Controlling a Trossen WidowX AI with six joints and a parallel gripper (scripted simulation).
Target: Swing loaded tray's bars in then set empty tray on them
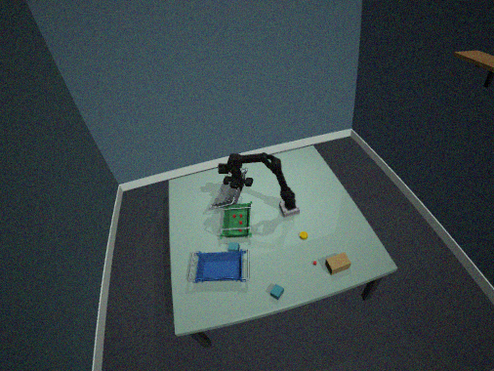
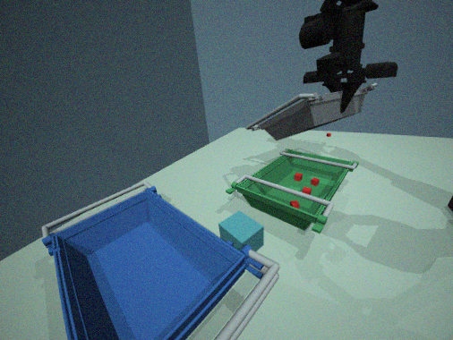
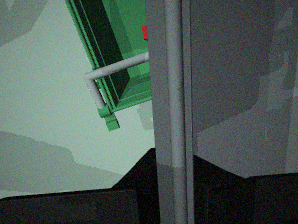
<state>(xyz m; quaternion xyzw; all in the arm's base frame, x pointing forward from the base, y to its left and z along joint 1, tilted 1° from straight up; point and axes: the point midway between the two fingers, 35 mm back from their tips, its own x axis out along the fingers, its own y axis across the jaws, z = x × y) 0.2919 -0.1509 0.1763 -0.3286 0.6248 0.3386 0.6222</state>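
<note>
So both bars on the green tray (image 1: pixel 236 220) (image 2: pixel 286 186) (image 3: pixel 107 55) are already swung in across its top, and that's the whole trick: they make a pair of rails, so whatever sits on them stays off the red blocks (image 1: pixel 240 223) (image 2: pixel 306 191) lying inside. The loaded tray itself stands flat on the surface (image 1: pixel 273 254) (image 2: pixel 358 277) (image 3: pixel 40 100).

The gray tray (image 1: pixel 226 195) (image 2: pixel 331 107) (image 3: pixel 220 65) is up in the air behind it, and the tool (image 1: pixel 237 187) (image 2: pixel 344 109) (image 3: pixel 163 155) is clenched on its wall near the rim. Makes sense as a grip, since a thin wall is easy to pinch and the underside stays free to land on the bars. Downside — it's hanging tilted, probably because it's held at one side only. I'd level it over the bars before lowering, or a low corner could slip between them.

The blue tray (image 1: pixel 219 267) (image 2: pixel 148 268) and the teal block (image 1: pixel 233 247) (image 2: pixel 242 230) look like bystanders to me — just don't clip them.
</note>
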